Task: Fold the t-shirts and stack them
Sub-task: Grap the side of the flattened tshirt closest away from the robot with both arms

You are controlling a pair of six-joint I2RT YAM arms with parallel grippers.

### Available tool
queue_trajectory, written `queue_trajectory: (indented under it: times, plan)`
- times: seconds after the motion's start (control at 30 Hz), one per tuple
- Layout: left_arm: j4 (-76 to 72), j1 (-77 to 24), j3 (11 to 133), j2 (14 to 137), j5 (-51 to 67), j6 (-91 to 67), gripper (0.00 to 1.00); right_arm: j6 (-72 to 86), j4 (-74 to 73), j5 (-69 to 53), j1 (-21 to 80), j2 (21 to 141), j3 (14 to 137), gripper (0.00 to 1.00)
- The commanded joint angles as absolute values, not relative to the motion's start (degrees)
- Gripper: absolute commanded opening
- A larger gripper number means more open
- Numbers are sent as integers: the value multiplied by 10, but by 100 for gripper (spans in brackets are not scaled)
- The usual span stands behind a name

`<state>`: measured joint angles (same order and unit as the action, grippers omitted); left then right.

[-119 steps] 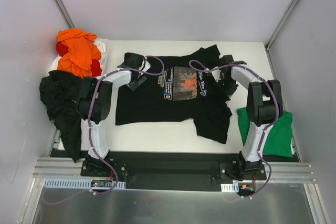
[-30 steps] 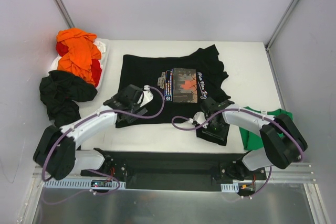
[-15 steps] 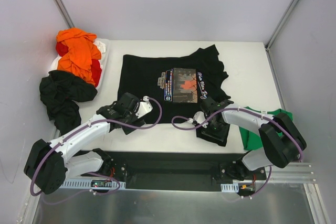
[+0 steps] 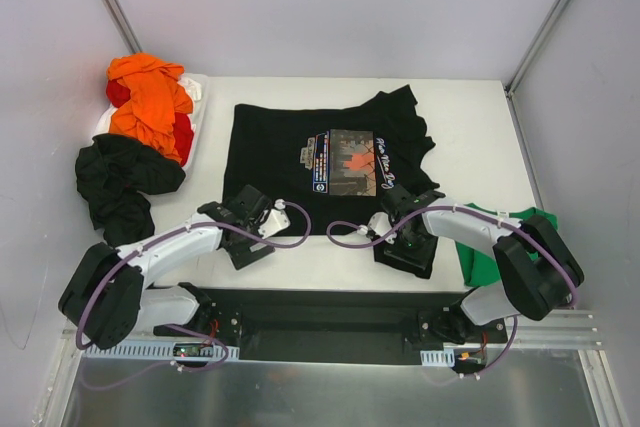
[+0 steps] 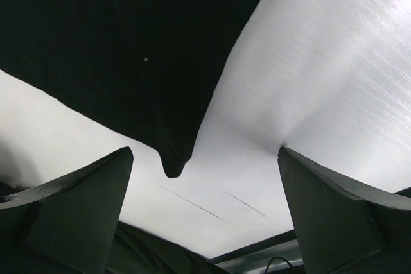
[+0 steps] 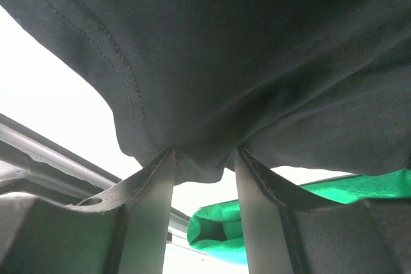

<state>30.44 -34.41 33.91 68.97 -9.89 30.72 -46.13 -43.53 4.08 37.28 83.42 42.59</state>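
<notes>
A black t-shirt [image 4: 275,152] with a rectangular chest print [image 4: 350,161] lies spread flat on the white table [image 4: 470,127]. Its near-right sleeve sticks out toward the table's front. My left gripper [image 4: 250,240] hovers open just off the shirt's near-left corner. In the left wrist view that corner [image 5: 172,158] points down between the wide-apart fingers [image 5: 77,213] of the left gripper [image 5: 205,190], touching neither. My right gripper [image 4: 407,237] is at the tip of the near-right sleeve. In the right wrist view a bunch of black cloth [image 6: 202,162] sags between the half-open fingers [image 6: 151,210] of the right gripper [image 6: 203,178].
A green t-shirt [image 4: 482,259] lies folded at the near right, also seen past the right fingers as a green roll [image 6: 218,235]. At the far left sits a heap of orange [image 4: 150,97] and red [image 4: 184,131] shirts, with a crumpled black shirt [image 4: 120,182] beside it.
Both arms have come from farther back over the shirt to its near edge. In the last second my left gripper slid off the shirt's near-left part toward the table's front. The right gripper stayed put.
</notes>
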Motion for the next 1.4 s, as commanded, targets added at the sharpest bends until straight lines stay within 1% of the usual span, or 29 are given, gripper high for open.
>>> queue_trajectory:
  times: [0.0,0.27,0.3,0.47,0.63,0.77,0.8,0.83,0.87,0.9,0.93,0.97,1.0,1.03,1.07,1.1,1.17,1.37]
  plan:
    - [299,-332,364,722,-98,319,97,-465,-424,48,374,816,430,45]
    - [291,-253,416,795,-51,352,86,-466,-424,49,374,809,428,44]
    - [291,-248,420,803,-47,355,84,-466,-424,50,374,809,428,43]
    - [292,-229,432,849,-24,371,79,-465,-425,50,374,806,429,43]
    - [294,-219,434,882,-5,377,67,-466,-426,51,375,807,430,41]
    - [299,-213,438,893,-2,382,60,-470,-425,52,374,815,431,37]
    - [301,-211,438,894,-1,382,58,-471,-425,52,374,817,432,33]
    - [301,-208,439,896,-1,385,55,-474,-425,54,374,823,433,31]
    - [306,-206,440,896,-2,386,49,-475,-425,54,374,826,433,29]
    - [307,-203,441,897,-1,387,46,-475,-424,54,374,828,433,23]
    - [308,-202,442,899,-1,388,43,-475,-424,53,374,831,433,20]
    - [311,-198,442,899,-1,389,35,-476,-424,54,374,831,433,16]
    - [312,-196,440,898,-1,391,32,-476,-424,54,374,831,432,6]
    - [314,-195,441,897,-1,393,28,-476,-425,54,374,831,432,1]
    - [315,-193,441,896,-1,392,24,-476,-426,53,374,827,432,1]
    - [316,-192,442,896,-1,391,13,-475,-429,52,374,825,433,1]
    - [316,-192,446,894,-2,389,0,-475,-437,48,375,819,436,1]
    - [327,-192,463,882,-1,374,0,-478,-478,47,374,792,448,1]
